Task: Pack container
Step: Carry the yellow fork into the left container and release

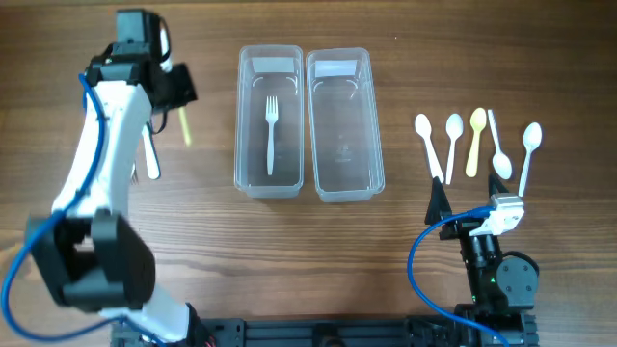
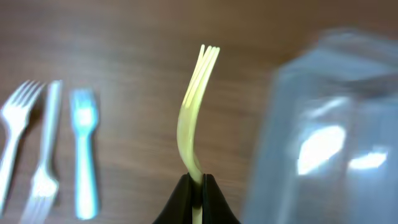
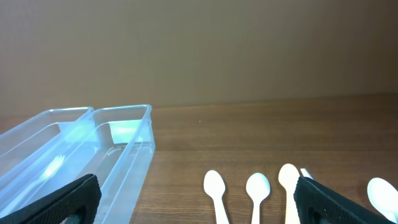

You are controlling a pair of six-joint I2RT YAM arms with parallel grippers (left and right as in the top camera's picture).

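The left gripper (image 1: 179, 89) is squeezed tight on the middle of a yellow fork (image 1: 183, 127). In the left wrist view the yellow fork (image 2: 194, 106) sticks out from the gripper (image 2: 200, 181), with its prongs at the far end. It is up off the wooden surface (image 1: 318, 260), to the left of the two boxes.

Three more forks lie flat on the surface below it: a white one (image 2: 15, 124), a see-through one (image 2: 43, 168) and a blue one (image 2: 84, 149).

Two clear boxes sit side by side in the middle, touching. The left box (image 1: 241, 116) has a white fork (image 1: 271, 135) lying in it, prongs pointing to the far end. The right box (image 1: 378, 125) is just beside it.

On the right, five spoons lie in a row on the surface. Four are white (image 1: 427, 145) and one is a yellow spoon (image 1: 475, 140).

The right gripper (image 1: 472, 207) sits near the spoons with its fingers (image 3: 62, 202) spread wide apart, and it is not holding anything
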